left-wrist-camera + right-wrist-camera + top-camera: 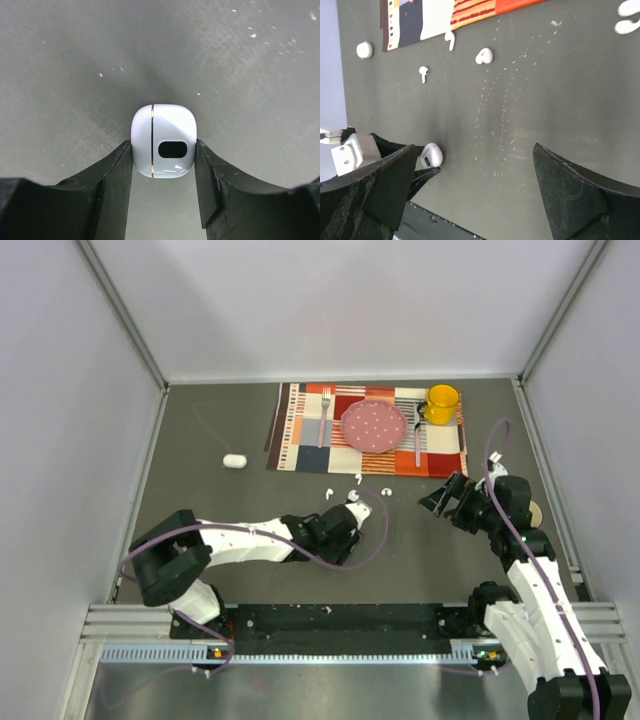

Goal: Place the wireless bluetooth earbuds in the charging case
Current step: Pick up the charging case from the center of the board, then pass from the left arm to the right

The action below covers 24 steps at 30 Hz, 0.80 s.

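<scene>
No text, brand or number can be read on the charging case (162, 147) or elsewhere.

Loose earbuds (358, 478) and a laid placemat (300, 440) crowd the centre; bare table (200, 410) opens wide on the left.

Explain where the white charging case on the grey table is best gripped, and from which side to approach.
I would grip the charging case across its two opposite sides, either side of the gold seam, approaching from above. Those sides are flatter than the rounded corners, and the left gripper brackets it exactly there.
</scene>
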### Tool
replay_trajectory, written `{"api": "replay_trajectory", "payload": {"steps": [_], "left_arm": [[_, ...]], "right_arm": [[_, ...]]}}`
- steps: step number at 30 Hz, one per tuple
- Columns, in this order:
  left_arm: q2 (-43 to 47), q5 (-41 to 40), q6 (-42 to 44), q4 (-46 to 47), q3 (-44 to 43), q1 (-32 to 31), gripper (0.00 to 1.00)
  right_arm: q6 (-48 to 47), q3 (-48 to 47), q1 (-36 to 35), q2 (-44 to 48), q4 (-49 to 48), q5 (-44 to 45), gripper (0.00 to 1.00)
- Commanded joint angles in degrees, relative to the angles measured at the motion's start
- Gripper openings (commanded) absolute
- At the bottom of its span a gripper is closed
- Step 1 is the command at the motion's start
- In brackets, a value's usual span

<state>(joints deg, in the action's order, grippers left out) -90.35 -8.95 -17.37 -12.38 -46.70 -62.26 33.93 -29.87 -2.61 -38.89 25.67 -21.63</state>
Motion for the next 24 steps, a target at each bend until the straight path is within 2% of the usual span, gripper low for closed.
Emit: {"api": "replay_trajectory", "payload": {"steps": [1,7,10,15,20,24], "left_arm": [[9.21,4.28,6.80,2.98,0.38,-0.32,0.22],[22.57,6.75,14.71,6.40,2.31,-0.32,0.23],[26.88,11.32,19.27,8.95,4.24,-0.32,0.22],[29.52,15.88,22.28,10.71,5.48,-0.41,0.24],[28.74,15.63,23.34,10.45,4.51,-0.85,0.24],[27.51,15.37,24.39,10.71,3.81,-1.98,0.24]], "right_arm": [[-2.03,0.51,-0.29,-0.30,-2.99,-8.24,0.99],[-1.94,2.79,-0.38,0.48,-8.00,-24.67,0.93],[-1.06,3.32,-0.81,1.36,-9.76,-30.39,0.89],[0.25,3.41,-4.93,4.70,-10.55,-31.20,0.86],[3.51,3.41,-8.98,6.11,-14.24,-31.37,0.82],[3.77,2.54,-13.10,5.06,-14.24,-28.13,0.79]]}}
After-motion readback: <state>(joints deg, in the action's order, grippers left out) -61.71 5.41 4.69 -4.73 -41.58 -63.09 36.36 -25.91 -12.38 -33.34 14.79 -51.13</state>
